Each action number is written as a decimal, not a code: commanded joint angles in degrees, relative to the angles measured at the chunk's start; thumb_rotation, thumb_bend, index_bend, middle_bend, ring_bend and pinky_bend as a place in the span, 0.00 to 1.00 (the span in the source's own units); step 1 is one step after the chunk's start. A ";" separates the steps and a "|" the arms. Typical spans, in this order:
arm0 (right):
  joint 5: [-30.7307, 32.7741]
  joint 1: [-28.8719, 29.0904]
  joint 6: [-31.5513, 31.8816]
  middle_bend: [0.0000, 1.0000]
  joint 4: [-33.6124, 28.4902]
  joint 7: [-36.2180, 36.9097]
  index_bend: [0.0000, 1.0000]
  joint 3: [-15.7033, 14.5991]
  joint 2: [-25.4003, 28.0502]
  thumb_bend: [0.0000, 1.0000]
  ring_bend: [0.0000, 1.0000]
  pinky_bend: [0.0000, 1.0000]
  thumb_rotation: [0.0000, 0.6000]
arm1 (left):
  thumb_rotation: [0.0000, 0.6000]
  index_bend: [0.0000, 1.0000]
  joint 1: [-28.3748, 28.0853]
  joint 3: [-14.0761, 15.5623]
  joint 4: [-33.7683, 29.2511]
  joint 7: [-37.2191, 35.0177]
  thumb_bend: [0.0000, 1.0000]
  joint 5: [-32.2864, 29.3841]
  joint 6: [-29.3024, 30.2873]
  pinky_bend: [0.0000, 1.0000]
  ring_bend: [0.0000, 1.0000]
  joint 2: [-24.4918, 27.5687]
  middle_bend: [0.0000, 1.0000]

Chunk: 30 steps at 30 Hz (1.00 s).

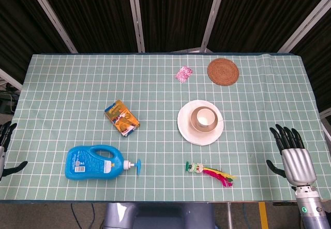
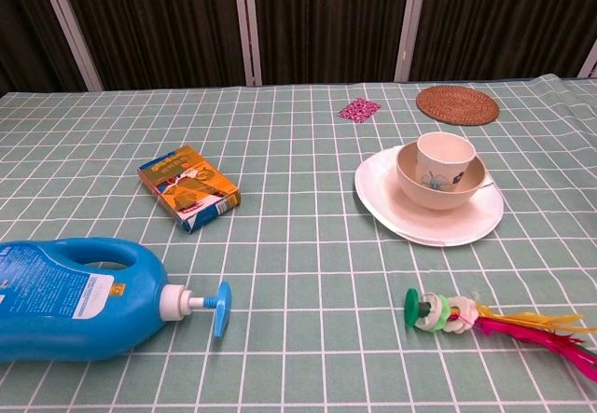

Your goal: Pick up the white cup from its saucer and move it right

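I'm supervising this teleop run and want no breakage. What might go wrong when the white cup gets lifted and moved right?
The white cup sits inside a beige bowl on the white saucer, leaving little room for fingers; a grasp could drag the bowl along or tip the cup. The open right hand starts at the table's right edge, far from it. Moving right, the cup could also clip the bowl's rim if lifted too low.
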 commanded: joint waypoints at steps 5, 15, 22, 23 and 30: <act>-0.10 0.00 -0.04 0.00 -0.06 0.13 0.00 -0.08 0.04 0.16 0.00 0.00 1.00 | 1.00 0.00 0.06 0.00 -0.06 -0.06 0.00 0.05 0.13 0.00 0.00 0.02 0.00; -0.19 0.45 -0.66 0.00 -0.47 0.14 0.00 -0.02 -0.19 0.15 0.00 0.00 1.00 | 1.00 0.00 -0.01 -0.31 0.30 -1.08 0.00 -0.38 -0.03 0.00 0.00 0.11 0.00; -1.32 3.60 -2.63 0.00 0.42 1.59 0.08 1.70 -2.81 0.15 0.00 0.00 1.00 | 1.00 0.00 0.02 -0.46 0.43 -1.72 0.00 -0.57 -0.03 0.00 0.00 0.28 0.00; -1.39 4.33 -3.10 0.00 0.54 1.39 0.15 2.18 -3.31 0.16 0.00 0.00 1.00 | 1.00 0.00 0.02 -0.46 0.40 -1.76 0.00 -0.54 0.00 0.00 0.00 0.30 0.00; 3.08 11.55 -10.14 0.03 0.93 -3.86 0.38 7.36 -8.96 0.20 0.00 0.00 1.00 | 1.00 0.00 -0.04 -0.50 0.40 -2.06 0.00 -0.75 -0.27 0.00 0.00 0.48 0.00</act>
